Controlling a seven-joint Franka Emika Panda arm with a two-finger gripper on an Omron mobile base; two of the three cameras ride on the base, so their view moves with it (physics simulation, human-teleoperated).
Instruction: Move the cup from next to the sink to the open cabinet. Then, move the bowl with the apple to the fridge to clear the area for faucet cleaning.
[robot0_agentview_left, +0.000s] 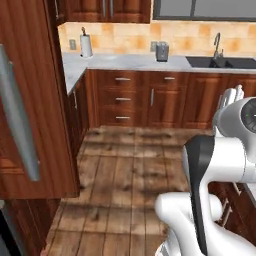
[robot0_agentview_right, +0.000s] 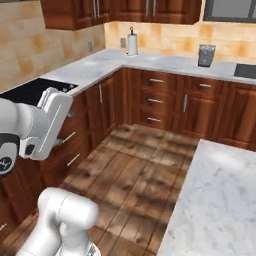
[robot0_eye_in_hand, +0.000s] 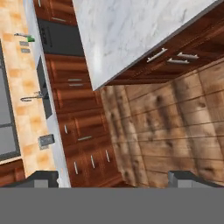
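My gripper (robot0_eye_in_hand: 114, 178) is open, its two dark fingertips (robot0_eye_in_hand: 41, 177) wide apart with nothing between them, held over the wooden floor. The hand view is rolled on its side. In it the black sink (robot0_eye_in_hand: 43, 85) and the gooseneck faucet (robot0_eye_in_hand: 33, 96) lie far off along the left edge. A tiny bright green cup (robot0_eye_in_hand: 30, 39) stands past the sink at the counter's back. From the left base view the sink (robot0_agentview_left: 220, 62) and faucet (robot0_agentview_left: 217, 45) sit at the far right of the back counter. Bowl, apple and open cabinet are out of view.
A marble island (robot0_agentview_right: 220, 200) is close on my right. A paper towel roll (robot0_agentview_left: 86, 45) and a toaster (robot0_agentview_left: 161, 51) stand on the back counter. A black cooktop (robot0_agentview_right: 35, 87) lies on the left counter. A tall wooden panel with a long bar handle (robot0_agentview_left: 17, 115) is close at left.
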